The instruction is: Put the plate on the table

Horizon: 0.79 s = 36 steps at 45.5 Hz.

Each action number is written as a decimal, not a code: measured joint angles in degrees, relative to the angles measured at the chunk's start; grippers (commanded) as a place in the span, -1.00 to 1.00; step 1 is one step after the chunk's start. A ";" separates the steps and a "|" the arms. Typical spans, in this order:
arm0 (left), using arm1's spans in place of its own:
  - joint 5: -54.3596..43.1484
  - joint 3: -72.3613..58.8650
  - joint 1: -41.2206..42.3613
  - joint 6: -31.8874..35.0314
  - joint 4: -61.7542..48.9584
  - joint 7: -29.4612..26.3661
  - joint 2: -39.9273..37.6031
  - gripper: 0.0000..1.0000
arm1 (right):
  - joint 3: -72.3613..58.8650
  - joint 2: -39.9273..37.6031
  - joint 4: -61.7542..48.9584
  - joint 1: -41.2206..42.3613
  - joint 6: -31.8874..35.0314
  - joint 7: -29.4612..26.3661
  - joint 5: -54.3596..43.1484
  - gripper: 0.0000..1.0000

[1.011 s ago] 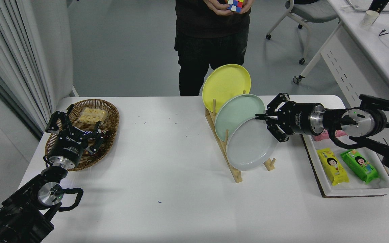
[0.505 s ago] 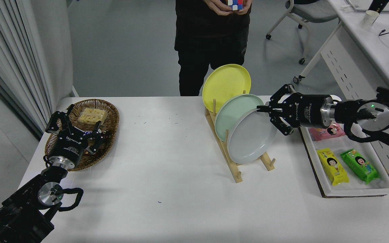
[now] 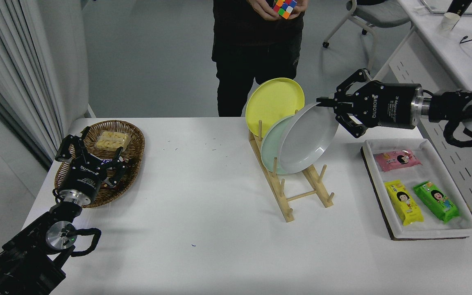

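Grey plate held above the rack at centre right of the frame.

At lower left the left claw (image 3: 90, 153) rests with its fingers spread wide, over a wicker basket (image 3: 133, 141) on the white tabletop (image 3: 203, 213). At centre, a wooden rack (image 3: 297, 196) holds 2 plates on edge, a yellow plate (image 3: 271, 100) behind and a mint-green plate (image 3: 271, 149) in front. The plate (image 3: 307, 141), pale grey, hangs tilted just in front of them, its hollow face turned toward the lower right and its upper rim at the upper right, clear of the rack's front slots. The right claw (image 3: 322, 102) pinches that upper rim. At right, a white tray (image 3: 434, 233) carries 3 snack packets.
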 measured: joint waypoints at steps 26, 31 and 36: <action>0.01 0.00 0.00 0.00 0.00 0.00 0.00 0.96 | -9.96 -2.33 3.11 14.39 1.83 -0.03 9.59 -1.00; 0.02 0.01 0.00 0.00 0.00 0.00 0.00 0.96 | -10.78 -1.81 3.23 15.29 1.83 -0.03 10.34 -1.00; 0.02 0.01 0.00 0.00 0.00 0.00 0.00 0.96 | -12.24 -0.66 3.31 16.36 1.53 -0.08 10.98 -1.00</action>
